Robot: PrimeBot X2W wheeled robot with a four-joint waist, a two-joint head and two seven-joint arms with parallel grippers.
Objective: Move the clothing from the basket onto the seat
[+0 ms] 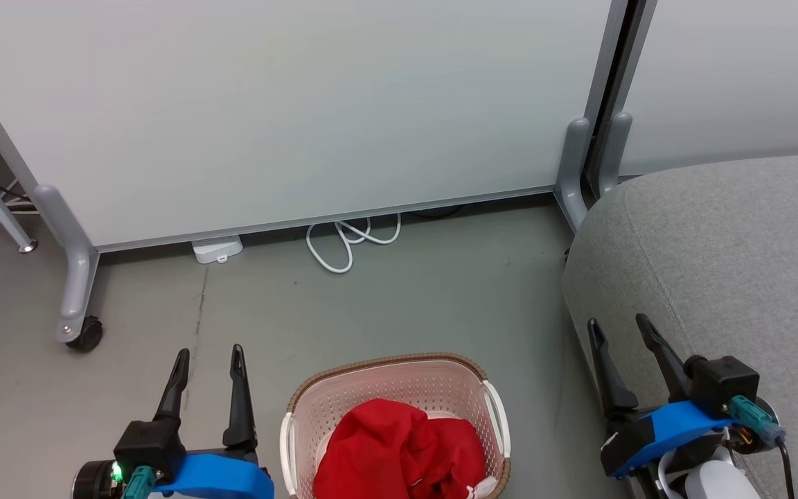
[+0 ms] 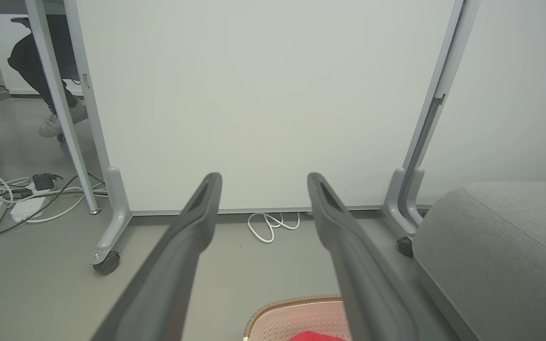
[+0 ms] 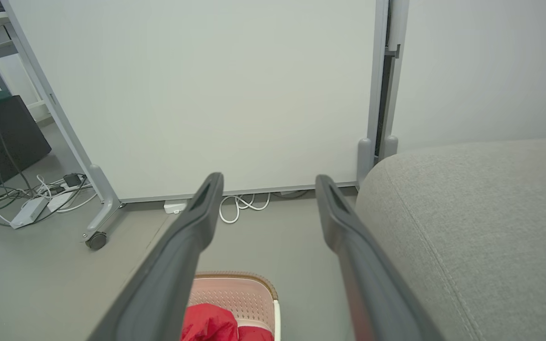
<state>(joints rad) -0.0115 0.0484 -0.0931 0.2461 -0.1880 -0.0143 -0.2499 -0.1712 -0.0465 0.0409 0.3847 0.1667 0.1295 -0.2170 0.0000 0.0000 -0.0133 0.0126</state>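
Bright red clothing (image 1: 399, 454) lies bunched inside the cream perforated basket (image 1: 371, 378), which stands on the floor at the bottom centre of the head view. The grey fabric seat (image 1: 724, 263) rises to the right. My left gripper (image 1: 208, 360) hovers left of the basket, open and empty. My right gripper (image 1: 617, 331) hangs open over the seat's front-left edge, right of the basket. The left wrist view catches the basket's rim (image 2: 296, 303), a sliver of clothing (image 2: 315, 336) and the seat (image 2: 505, 246). In the right wrist view the clothing (image 3: 211, 324) sits in the basket (image 3: 235, 291) beside the seat (image 3: 481, 227).
A white partition panel (image 1: 302, 111) on grey wheeled legs (image 1: 77, 291) stands behind the basket, with a white cable (image 1: 347, 242) and a power block (image 1: 217, 249) at its foot. More cables (image 2: 17, 199) lie far left, where a person's foot (image 2: 50, 125) shows behind the panel.
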